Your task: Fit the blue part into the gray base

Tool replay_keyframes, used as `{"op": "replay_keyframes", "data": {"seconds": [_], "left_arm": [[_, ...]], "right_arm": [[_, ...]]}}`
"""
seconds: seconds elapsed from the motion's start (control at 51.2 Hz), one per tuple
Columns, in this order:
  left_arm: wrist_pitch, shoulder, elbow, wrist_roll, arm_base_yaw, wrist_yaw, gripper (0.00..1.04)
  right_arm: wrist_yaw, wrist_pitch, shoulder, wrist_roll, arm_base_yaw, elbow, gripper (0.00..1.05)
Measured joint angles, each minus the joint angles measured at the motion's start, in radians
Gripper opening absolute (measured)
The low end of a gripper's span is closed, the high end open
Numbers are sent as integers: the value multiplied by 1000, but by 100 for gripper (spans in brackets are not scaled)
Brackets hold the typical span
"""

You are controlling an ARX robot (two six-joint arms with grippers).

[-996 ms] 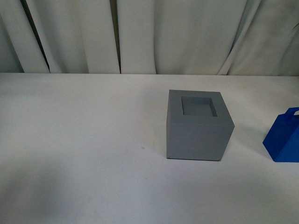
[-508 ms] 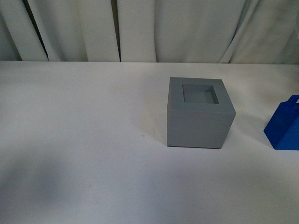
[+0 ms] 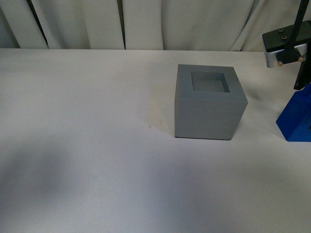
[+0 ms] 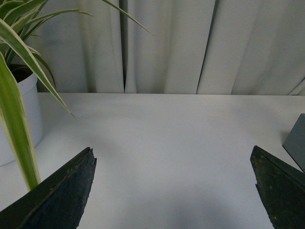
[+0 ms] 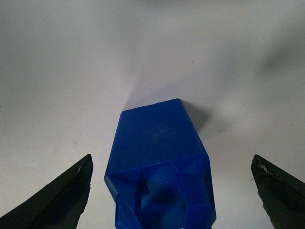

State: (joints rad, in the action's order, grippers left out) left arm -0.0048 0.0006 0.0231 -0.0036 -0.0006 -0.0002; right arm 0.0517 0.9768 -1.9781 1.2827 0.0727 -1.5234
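The gray base (image 3: pixel 209 104) stands on the white table right of centre, its square recess (image 3: pixel 210 81) empty and facing up. The blue part (image 3: pixel 296 119) stands upright on the table at the far right, cut off by the frame edge. My right arm (image 3: pixel 284 46) hangs above it. In the right wrist view my right gripper (image 5: pixel 171 160) is open, with the blue part (image 5: pixel 157 143) and its loop handle between the spread fingers, not touched. My left gripper (image 4: pixel 172 150) is open and empty over bare table, with a corner of the gray base (image 4: pixel 298 143) off to one side.
A potted plant in a white pot (image 4: pixel 19 119) with long striped leaves stands near the left gripper. White curtains (image 3: pixel 146 24) hang behind the table's far edge.
My right arm has come into the front view at the top right, above the blue part. The base and the blue part sit slightly higher in the picture; neither has moved on the table.
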Motion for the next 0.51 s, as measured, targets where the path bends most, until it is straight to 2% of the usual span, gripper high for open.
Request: {"op": "replay_keyframes", "data": {"seconds": [0.508], "left_arm": [[0,0,0,0,0,0,99]], "right_arm": [[-13,11,-17,2,0,-7,97]]}}
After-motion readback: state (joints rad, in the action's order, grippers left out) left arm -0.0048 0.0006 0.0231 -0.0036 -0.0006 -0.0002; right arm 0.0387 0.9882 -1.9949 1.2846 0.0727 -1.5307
